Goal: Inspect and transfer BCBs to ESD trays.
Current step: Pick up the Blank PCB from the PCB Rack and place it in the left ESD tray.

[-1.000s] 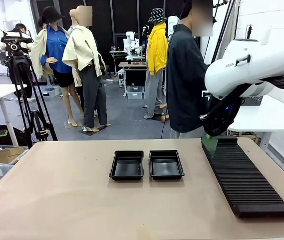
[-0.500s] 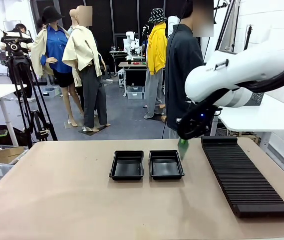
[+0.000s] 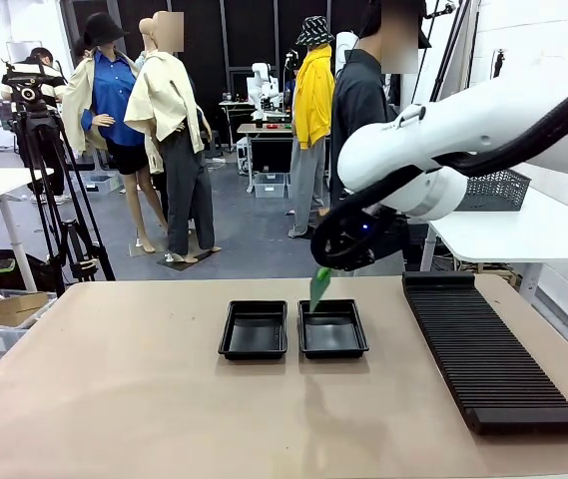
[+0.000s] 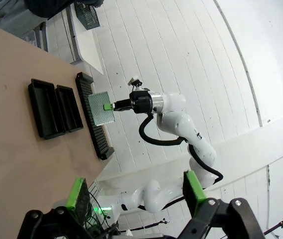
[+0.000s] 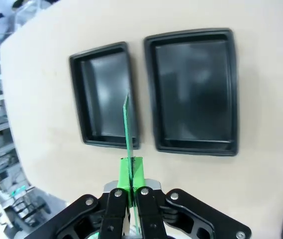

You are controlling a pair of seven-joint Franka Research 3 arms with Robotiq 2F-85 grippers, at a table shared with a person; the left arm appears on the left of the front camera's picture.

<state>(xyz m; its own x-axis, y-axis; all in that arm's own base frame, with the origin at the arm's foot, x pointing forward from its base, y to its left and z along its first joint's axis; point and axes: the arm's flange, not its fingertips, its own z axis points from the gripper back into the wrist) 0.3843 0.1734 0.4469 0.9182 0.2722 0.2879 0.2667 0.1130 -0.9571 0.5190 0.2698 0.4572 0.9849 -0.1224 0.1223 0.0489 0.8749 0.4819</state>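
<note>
— What is the right pincer (image 5: 131,172) doing?
— Its green pads are clamped on one edge of a thin flat green rectangular circuit board (image 5: 127,124). The pincer's own wrist camera sees that board edge-on, a sliver standing over the two shallow glossy black plastic trays (image 5: 193,89).
— And the other views?
— The left wrist camera catches the board's broad face, raised above the trays. The front camera shows it tilted, over the trays' far edge near their shared gap. Which tray lies beneath cannot be told.
— The arm?
— The white right arm (image 3: 483,130) reaches across beyond the trays, wrist angled down. The left pincer (image 4: 134,188) stands wide, holding nothing, well away from the trays.
</note>
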